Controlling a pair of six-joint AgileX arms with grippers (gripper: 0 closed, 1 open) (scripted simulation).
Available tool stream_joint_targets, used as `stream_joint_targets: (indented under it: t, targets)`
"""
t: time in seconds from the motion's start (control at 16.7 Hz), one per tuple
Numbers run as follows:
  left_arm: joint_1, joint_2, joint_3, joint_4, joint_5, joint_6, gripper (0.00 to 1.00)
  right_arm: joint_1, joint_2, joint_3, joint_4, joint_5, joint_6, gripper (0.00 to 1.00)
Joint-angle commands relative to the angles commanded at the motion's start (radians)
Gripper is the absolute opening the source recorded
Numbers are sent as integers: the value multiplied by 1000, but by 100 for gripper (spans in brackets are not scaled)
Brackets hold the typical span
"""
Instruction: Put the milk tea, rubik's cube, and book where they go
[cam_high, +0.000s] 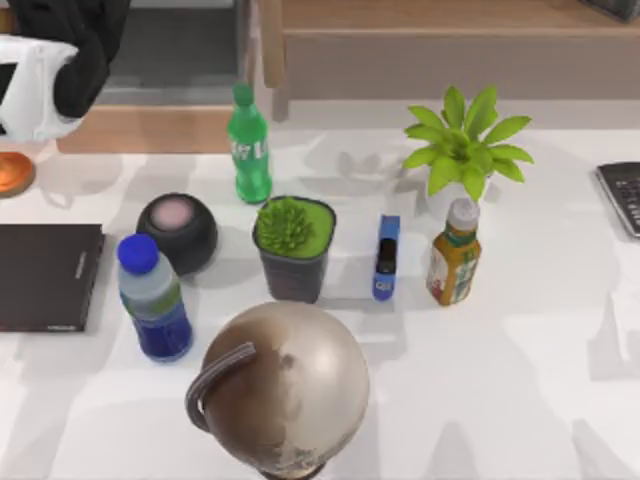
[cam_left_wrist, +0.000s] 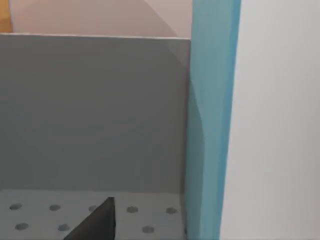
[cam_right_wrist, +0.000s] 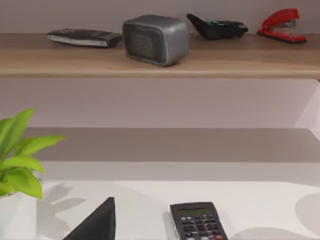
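left wrist view, teal book (cam_left_wrist: 210, 120) upright just beside left gripper (cam_left_wrist: 95, 225)

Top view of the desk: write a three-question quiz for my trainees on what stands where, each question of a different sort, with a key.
1. True or false: the milk tea stands upright in front of the leafy plant.
2. Multiple choice: what lies at the table's left edge? A) thin black book B) red stapler C) orange mug
3. Fill in: nearest the camera stands a ____.

Key:
1. True
2. A
3. globe
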Motion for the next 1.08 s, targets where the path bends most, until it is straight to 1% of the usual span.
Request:
stream_joint_targets:
  t: [0.6, 0.84, 1.08]
  targets:
    - [10, 104, 150, -42, 15, -1, 100, 0, 0, 0, 0, 0, 0, 100]
    - [10, 105, 152, -43, 15, -1, 100, 0, 0, 0, 0, 0, 0, 100]
    - [10, 105, 152, -43, 15, -1, 70, 0, 0, 0, 0, 0, 0, 100]
